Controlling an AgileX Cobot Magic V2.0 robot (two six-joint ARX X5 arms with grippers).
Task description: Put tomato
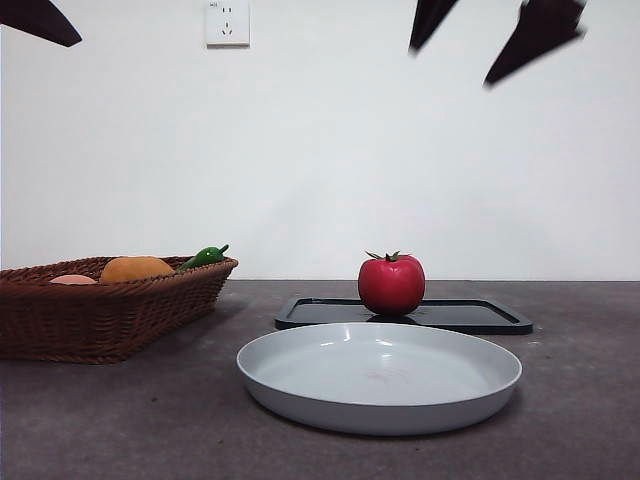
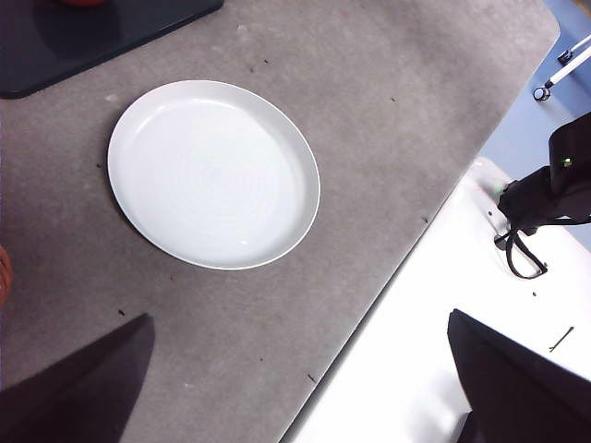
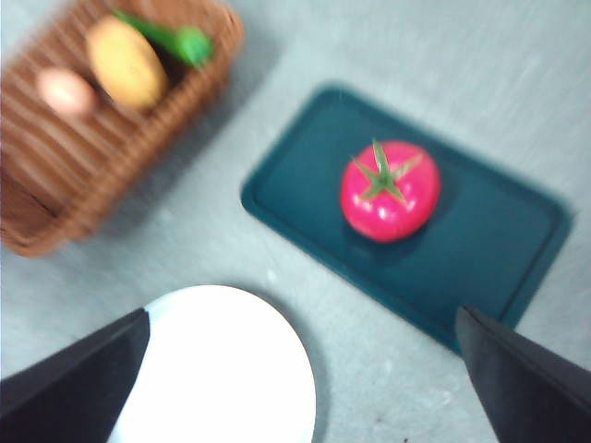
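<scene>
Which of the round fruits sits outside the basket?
The red tomato: it stands alone on the dark tray, while the orange fruit lies in the wicker basket.

Glossy red round tomato [image 1: 391, 285] [image 3: 390, 190] – upright, spiky green stem on top – sits free on flat dark rectangular tray [image 1: 480, 316] [image 3: 489, 240].

Right gripper [image 3: 300, 369] raised, spread; left gripper [image 2: 300, 369] spread.

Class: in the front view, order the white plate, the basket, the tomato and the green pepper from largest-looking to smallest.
1. Plate, nearest the camera, which flatters it.
2. Basket, partly cut off by the picture's edge.
3. Tomato.
4. Pepper.
</scene>
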